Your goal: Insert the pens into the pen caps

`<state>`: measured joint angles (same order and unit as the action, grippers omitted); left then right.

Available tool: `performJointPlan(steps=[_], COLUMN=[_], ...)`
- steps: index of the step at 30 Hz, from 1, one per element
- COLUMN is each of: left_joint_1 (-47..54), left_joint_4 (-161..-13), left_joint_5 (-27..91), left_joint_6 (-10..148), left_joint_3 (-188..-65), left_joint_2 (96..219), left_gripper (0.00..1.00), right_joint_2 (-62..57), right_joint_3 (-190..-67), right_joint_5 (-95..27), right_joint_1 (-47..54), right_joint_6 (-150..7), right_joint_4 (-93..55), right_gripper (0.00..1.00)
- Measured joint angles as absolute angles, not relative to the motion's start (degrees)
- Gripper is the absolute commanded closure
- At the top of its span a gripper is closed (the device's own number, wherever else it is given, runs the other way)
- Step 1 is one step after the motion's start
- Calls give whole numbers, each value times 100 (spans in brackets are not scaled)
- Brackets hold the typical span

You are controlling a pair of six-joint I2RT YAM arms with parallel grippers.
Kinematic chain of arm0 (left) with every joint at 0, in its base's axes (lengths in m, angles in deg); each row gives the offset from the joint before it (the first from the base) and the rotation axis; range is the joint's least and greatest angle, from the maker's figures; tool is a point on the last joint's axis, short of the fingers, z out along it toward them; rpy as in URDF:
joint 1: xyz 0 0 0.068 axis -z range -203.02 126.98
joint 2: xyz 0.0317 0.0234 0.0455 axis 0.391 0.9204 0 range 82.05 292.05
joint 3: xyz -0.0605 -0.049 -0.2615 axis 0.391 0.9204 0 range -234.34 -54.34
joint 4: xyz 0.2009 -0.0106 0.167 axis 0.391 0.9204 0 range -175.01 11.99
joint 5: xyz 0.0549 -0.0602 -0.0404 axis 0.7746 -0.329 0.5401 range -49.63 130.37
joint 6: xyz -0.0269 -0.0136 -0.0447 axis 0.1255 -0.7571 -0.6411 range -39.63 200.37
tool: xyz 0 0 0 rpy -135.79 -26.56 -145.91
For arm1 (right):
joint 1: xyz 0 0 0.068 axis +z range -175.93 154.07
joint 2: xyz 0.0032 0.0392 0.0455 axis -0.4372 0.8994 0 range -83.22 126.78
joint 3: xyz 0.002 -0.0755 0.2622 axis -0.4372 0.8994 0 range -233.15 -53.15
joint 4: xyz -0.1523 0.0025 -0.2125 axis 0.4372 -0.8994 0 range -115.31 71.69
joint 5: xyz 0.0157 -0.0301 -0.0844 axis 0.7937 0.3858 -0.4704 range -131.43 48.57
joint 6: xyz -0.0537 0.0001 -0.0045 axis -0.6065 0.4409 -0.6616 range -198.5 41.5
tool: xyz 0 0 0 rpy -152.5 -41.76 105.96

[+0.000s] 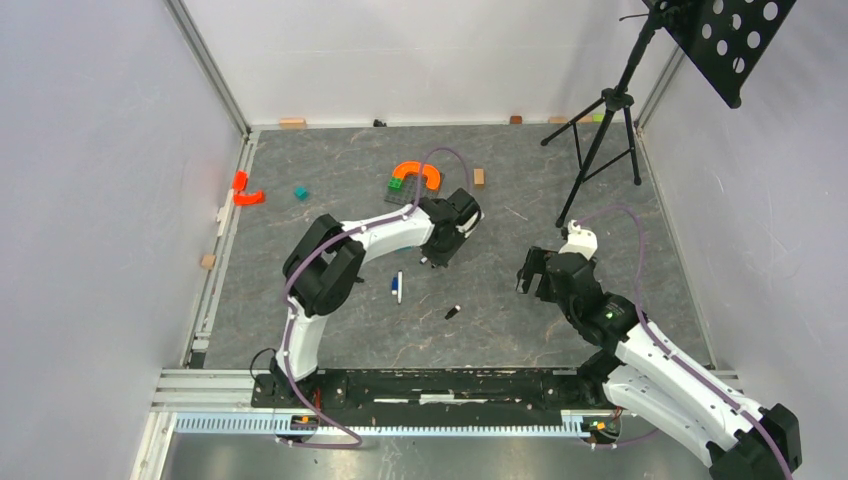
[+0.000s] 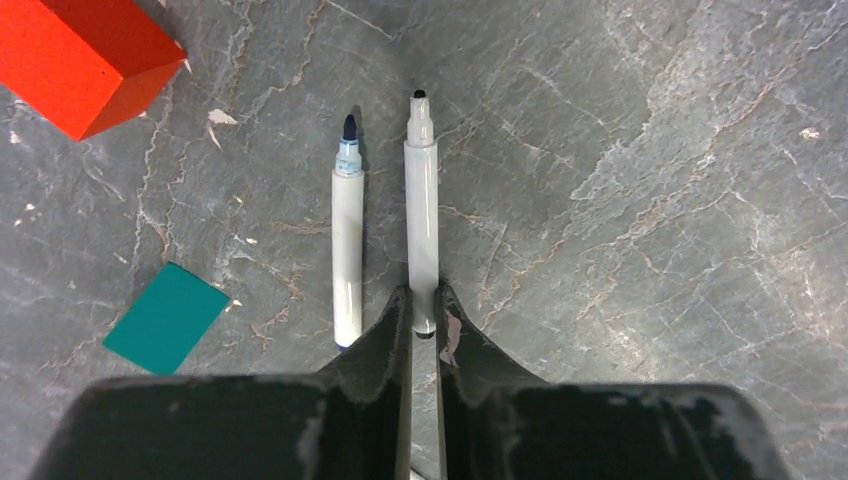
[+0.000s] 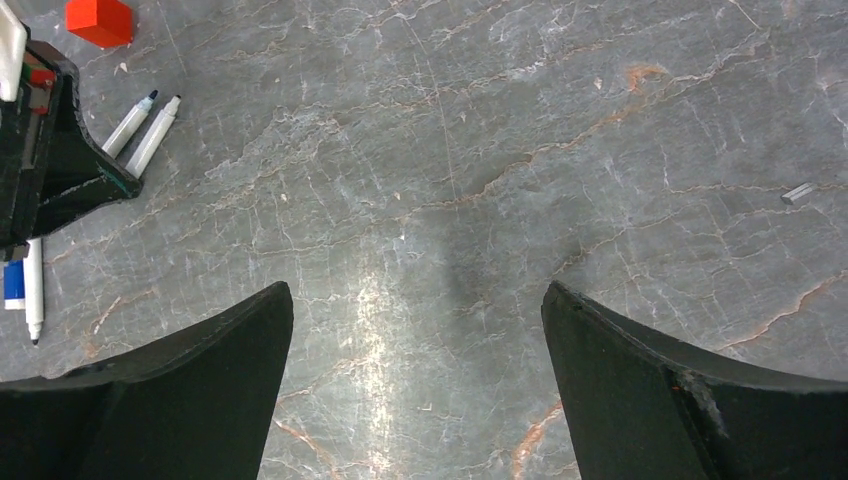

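A: Where is room near the left gripper [image 2: 424,312]?
B: At frame right, only table surface [image 2: 660,200]; a red block [image 2: 80,60] sits upper left. Its jaws are closed on the white black-tipped pen [image 2: 422,200], centre, with the blue-tipped pen [image 2: 347,250] just beside. The right gripper [image 3: 418,300] stands wide open.

Three pens and two caps show. Black-tipped pen [image 2: 422,200]: white barrel, uncapped, lying flat, tip pointing away from the left wrist camera, rear end pinched by the left gripper [image 2: 424,312]. Blue-tipped pen [image 2: 347,240]: white, uncapped, lying flat, parallel and just beside it on the left in that view, not touching. Third pen [image 1: 399,287]: white, dark tip bare, lies apart from those two, nearer the arm bases. Blue cap [image 1: 393,285]: short, just beside the third pen's barrel. Black cap [image 1: 453,312]: alone, tilted, right of that pair.
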<state>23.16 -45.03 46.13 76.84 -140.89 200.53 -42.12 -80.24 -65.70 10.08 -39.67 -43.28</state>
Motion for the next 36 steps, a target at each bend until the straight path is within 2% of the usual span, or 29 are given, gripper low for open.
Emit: performJointPlan(steps=[10, 18, 23, 30, 36], left_joint_1=[2727, 2698, 2698, 2698, 2698], left_joint_4=[-4618, -4747, -5005, -5519, -5978], left_joint_5=[5018, 4458, 3805, 2812, 2165], left_joint_6=[7682, 7651, 7572, 7378, 7124], left_joint_3=[-14058, -13901, -13719, -13363, -13055], left_joint_2=[20037, 19589, 18881, 17897, 17386], left_gripper=[98, 98, 98, 98, 98], right_joint_2=[-4426, -5125, -5790, -6478, -6198], right_joint_3=[-8022, -7578, -7150, -6523, -6278], right_joint_5=[-6623, -6378, -6013, -5530, -4911], right_joint_1=[1008, 1008, 1008, 1008, 1008], right_joint_6=[-4041, -4162, -4286, -4098, -3902], right_joint_4=[-4448, -3764, -2964, -1578, -232], right_gripper=[2, 2, 2, 11, 22])
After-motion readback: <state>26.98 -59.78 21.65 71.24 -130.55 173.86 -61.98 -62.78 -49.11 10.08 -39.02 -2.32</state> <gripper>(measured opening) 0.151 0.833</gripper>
